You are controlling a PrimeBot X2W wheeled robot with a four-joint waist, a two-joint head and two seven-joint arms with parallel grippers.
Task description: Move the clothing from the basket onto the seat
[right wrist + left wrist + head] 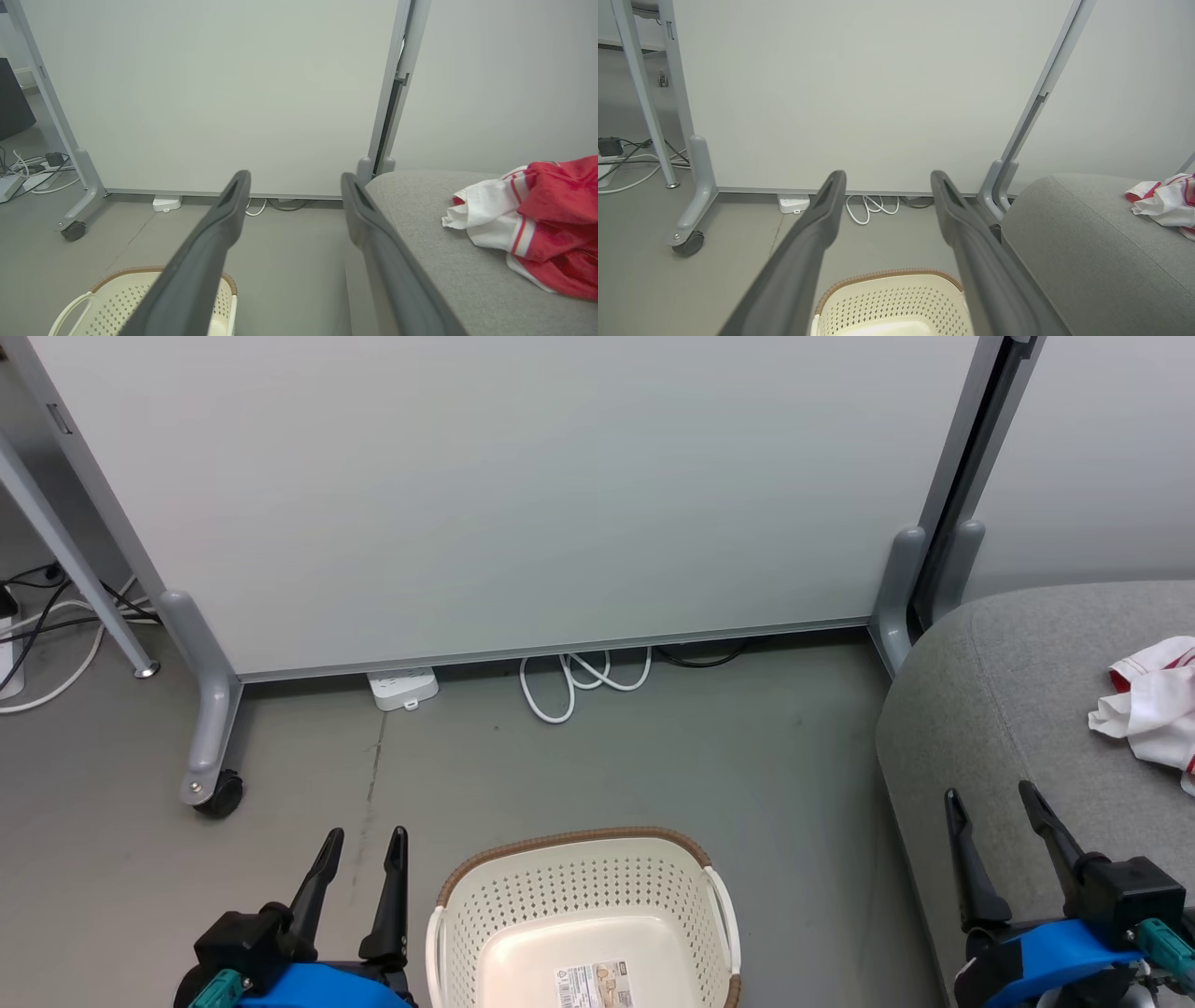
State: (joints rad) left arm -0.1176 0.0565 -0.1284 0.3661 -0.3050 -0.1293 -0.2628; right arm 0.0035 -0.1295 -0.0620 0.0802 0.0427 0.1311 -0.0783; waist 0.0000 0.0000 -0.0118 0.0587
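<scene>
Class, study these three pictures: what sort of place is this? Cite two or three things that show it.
Probably an office or lab corner staged as a living room: wheeled partition panels on a grey floor, a power strip and loose cables beneath, and a grey sofa seat holding clothing.

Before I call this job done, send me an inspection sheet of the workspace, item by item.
Surface: grey floor; grey seat at the right.
Job's things: clothing lies bunched on the seat; basket stands on the floor, its label showing, no garment in the part in view.
Clutter: nothing seen.
End effectors: left end effector open, holding nothing, beside the basket; right end effector open, holding nothing, over the seat's edge.
Cables: white cable looped under the partition, near a power strip; more cables at far left.
Surroundings: pale partition panels on grey feet, one with a caster.
</scene>
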